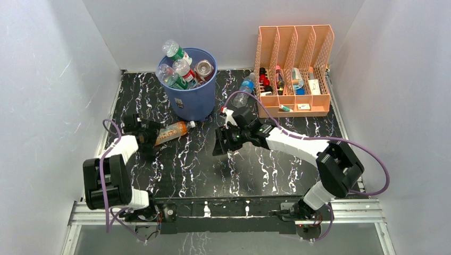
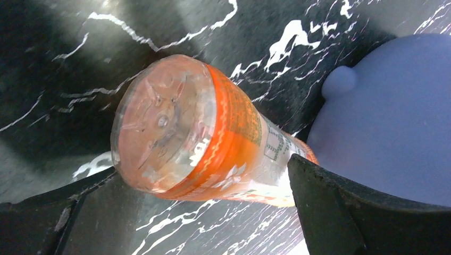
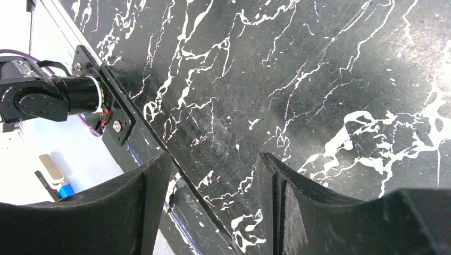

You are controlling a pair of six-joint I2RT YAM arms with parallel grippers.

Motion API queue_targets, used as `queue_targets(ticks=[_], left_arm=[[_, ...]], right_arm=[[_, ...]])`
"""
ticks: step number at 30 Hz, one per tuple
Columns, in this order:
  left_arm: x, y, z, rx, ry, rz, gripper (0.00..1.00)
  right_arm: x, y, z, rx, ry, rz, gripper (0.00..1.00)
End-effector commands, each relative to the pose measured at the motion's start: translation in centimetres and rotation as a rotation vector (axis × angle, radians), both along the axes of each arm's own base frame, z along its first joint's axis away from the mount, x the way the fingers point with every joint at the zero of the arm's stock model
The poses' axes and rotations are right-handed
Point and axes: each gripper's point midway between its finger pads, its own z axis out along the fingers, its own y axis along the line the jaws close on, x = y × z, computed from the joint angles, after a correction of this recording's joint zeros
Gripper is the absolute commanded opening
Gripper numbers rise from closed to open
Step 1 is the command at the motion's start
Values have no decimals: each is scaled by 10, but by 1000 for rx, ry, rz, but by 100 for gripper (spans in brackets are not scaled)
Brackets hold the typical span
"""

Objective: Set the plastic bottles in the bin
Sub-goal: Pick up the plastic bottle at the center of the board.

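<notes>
An orange-labelled plastic bottle (image 1: 173, 131) lies on its side on the black marbled table, cap toward the bin (image 1: 194, 101). My left gripper (image 1: 148, 135) is open wide at the bottle's base end. In the left wrist view the bottle (image 2: 175, 127) fills the middle with its base toward the camera, and my left gripper (image 2: 201, 180) has a finger on each side, apart from it. The blue bin (image 2: 393, 122) stands just behind and holds several bottles (image 1: 178, 71). A clear bottle (image 1: 244, 90) lies beside the organizer. My right gripper (image 1: 222, 142) (image 3: 213, 170) hangs open over bare table.
A peach slotted file organizer (image 1: 295, 69) with small bottles and tubes stands at the back right. White walls close in the left, back and right. The right wrist view shows the table's near edge and an arm's base motor (image 3: 42, 98).
</notes>
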Motion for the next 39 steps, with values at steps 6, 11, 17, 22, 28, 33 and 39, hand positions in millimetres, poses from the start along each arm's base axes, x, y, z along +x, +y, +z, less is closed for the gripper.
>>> queue_targets(ticks=[6, 11, 17, 22, 28, 33, 39], left_arm=[[36, 12, -7, 39, 47, -2, 98], [46, 17, -17, 51, 83, -4, 98], [59, 23, -28, 51, 128, -14, 98], [65, 30, -38, 69, 184, -15, 98], [72, 38, -52, 79, 226, -21, 98], [74, 38, -66, 81, 242, -53, 86], [74, 36, -73, 91, 221, -91, 56]], right_arm=[[10, -13, 15, 62, -40, 1, 70], [14, -21, 12, 66, -30, -9, 70], [16, -27, 8, 71, -19, -9, 70], [18, -31, 5, 77, -8, -13, 70], [19, -34, 2, 83, 2, -14, 71], [21, -36, 2, 87, 6, -16, 71], [20, -36, 3, 95, 17, -12, 71]])
